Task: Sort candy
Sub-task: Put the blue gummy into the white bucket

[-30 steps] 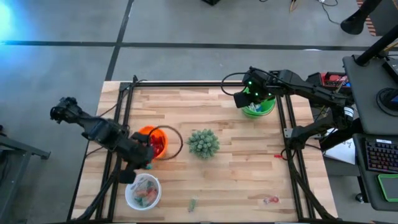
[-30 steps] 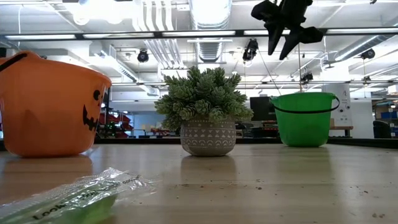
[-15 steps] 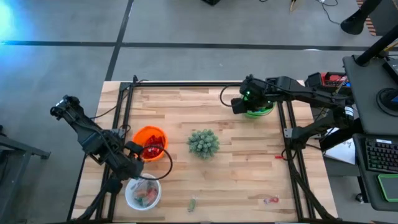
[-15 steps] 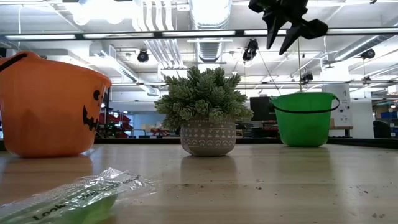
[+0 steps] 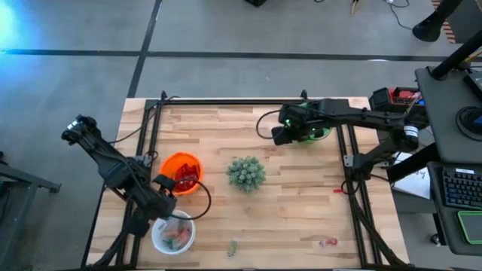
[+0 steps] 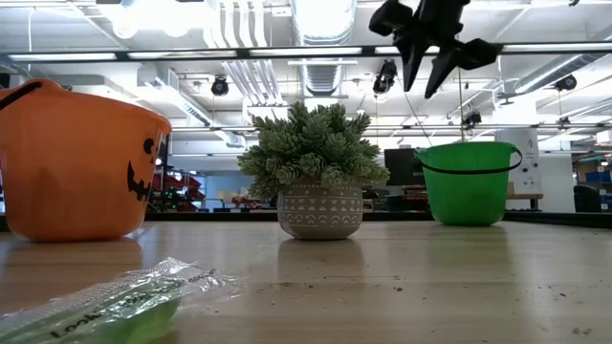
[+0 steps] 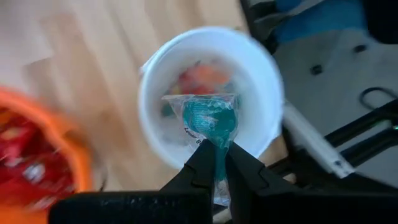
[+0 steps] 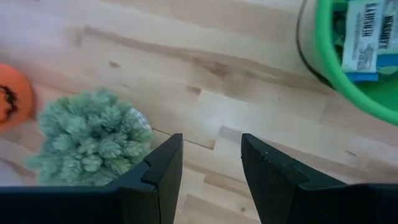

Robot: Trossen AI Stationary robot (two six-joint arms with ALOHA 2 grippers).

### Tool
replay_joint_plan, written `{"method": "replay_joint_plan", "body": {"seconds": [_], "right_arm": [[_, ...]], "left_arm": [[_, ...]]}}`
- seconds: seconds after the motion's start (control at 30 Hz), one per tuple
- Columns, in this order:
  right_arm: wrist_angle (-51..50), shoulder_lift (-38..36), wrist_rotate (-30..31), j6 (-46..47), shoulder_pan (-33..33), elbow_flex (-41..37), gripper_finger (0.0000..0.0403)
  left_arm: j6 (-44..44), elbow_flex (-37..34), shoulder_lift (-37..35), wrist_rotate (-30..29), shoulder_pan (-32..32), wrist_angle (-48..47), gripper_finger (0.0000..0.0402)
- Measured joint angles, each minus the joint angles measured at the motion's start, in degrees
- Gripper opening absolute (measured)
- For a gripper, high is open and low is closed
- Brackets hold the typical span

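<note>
**Now over the white bowl with a teal candy, right arm pulling off the green bucket**

Largest first, I have the wooden table under both arms. My left gripper has its fingers pressed together on a teal wrapped candy, pinching the clear wrapper's tail so the sweet stands out ahead of the fingertips, above the white bowl. From above, that gripper hangs between the orange bucket and the white bowl. A second ago it sat against the orange bucket's near side; since then it has swung toward the white bowl.

My right gripper stands partly spread with nothing between its fingers, over bare wood with the spiky plant ahead and the green bucket off to one side. Blue-and-white bars lie inside that bucket. From above, this gripper has slid off the green bucket toward the table's middle.

Red candies fill the orange bucket, mixed pieces sit in the white bowl, and loose on the wood lie a green packet and a red sweet.
</note>
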Motion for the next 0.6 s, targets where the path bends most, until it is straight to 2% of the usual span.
{"method": "replay_joint_plan", "body": {"seconds": [0.27, 0.6], "right_arm": [[-0.1, 2.1, -0.1, -4.7, 4.0, 0.0, 0.0153], [-0.4, -2.2, 0.0, -3.7, 6.5, 0.0, 0.0153]], "left_arm": [[-1.7, 0.0, 0.8, 2.3, 0.0, 5.4, 0.0], [-3.4, 0.0, 0.8, 2.7, 0.0, 5.3, 0.0012]]}}
